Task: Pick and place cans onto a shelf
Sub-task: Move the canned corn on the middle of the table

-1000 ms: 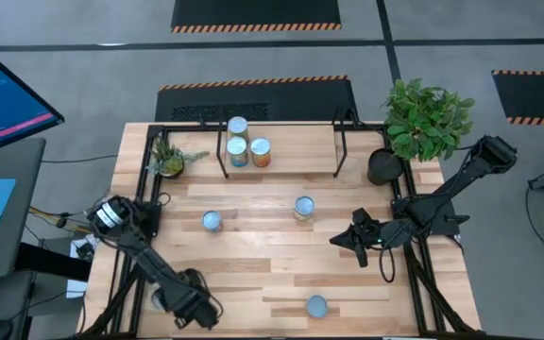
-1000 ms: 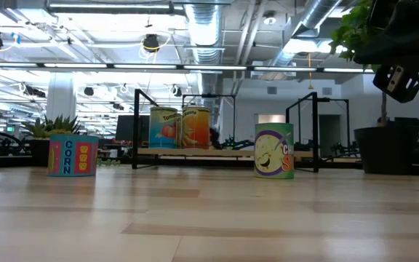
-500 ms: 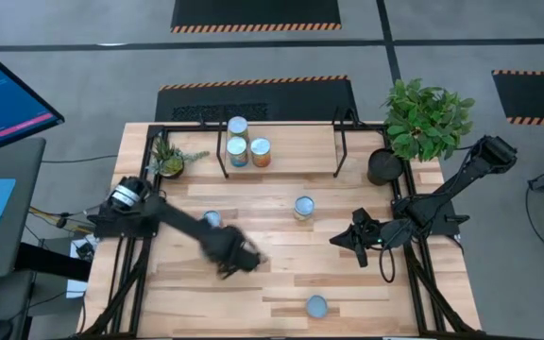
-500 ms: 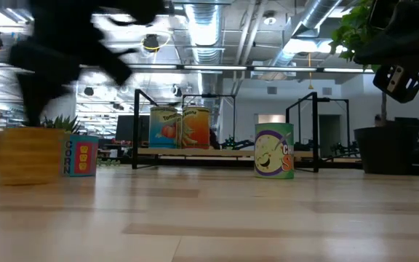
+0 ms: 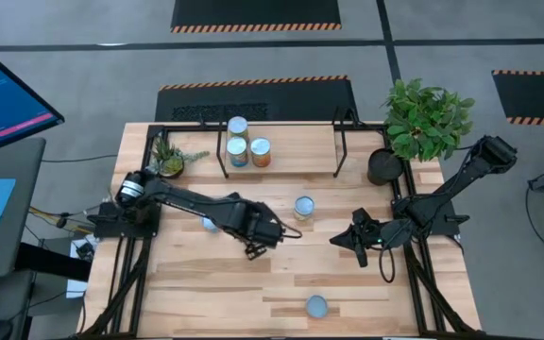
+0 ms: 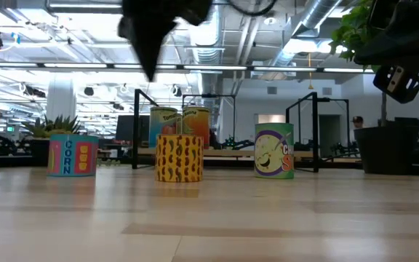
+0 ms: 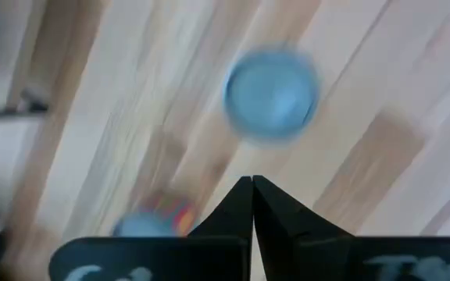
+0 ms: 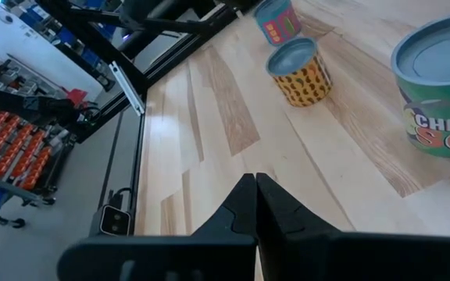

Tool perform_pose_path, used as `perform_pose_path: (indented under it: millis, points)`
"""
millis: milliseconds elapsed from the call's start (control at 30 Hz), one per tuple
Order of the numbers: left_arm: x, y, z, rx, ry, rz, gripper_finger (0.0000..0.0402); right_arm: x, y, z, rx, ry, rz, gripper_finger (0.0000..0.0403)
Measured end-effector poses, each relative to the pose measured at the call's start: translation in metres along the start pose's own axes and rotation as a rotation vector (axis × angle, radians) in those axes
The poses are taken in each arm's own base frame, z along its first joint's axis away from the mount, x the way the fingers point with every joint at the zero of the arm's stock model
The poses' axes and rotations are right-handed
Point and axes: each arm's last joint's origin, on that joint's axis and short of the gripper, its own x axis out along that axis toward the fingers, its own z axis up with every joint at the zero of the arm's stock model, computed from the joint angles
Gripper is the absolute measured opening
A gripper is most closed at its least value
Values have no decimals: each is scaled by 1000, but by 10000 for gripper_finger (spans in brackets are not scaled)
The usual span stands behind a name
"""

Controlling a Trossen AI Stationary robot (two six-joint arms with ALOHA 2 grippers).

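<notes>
From up top, my left pincer (image 5: 256,250) is clenched empty mid-surface (image 5: 348,274); three cans (image 5: 238,126) sit on the shelf (image 5: 291,142) at 12 o'clock, another (image 5: 316,306) at 6. Low view: yellow can (image 6: 179,157) stands free beside the corn can (image 6: 73,154). Left wrist: blurry blue can top (image 7: 272,95). Right wrist: right pincer (image 8: 256,181) clenched, nothing in it, near the green can (image 8: 440,86).

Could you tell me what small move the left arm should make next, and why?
Probably open the left gripper: its fingers are shut and empty, while the yellow-labelled can stands loose nearby, not yet on the shelf.
</notes>
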Motion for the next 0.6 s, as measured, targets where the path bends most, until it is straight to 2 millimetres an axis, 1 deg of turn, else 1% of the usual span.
perform_pose_path:
  millis: [67, 133, 233, 367, 533, 600]
  points:
    - [1, 1, -13, 43, 94, 59, 0, 0, 0, 0, -4, 0, 0, 13]
    - [8, 1, -25, 88, 139, 116, 0, 0, 0, 0, -8, 2, -3, 13]
    - [25, 3, -42, 138, 217, 153, 0, 0, -1, -1, -15, 10, -14, 13]
    - [54, 16, -68, 105, 341, 215, 0, -1, -2, -3, -21, 26, -23, 13]
    - [75, 30, -99, 42, 319, 147, 0, -1, -1, -5, -23, 33, -18, 13]
    - [79, 35, -106, 14, 242, 84, 0, -2, -1, -5, -25, 37, -17, 13]
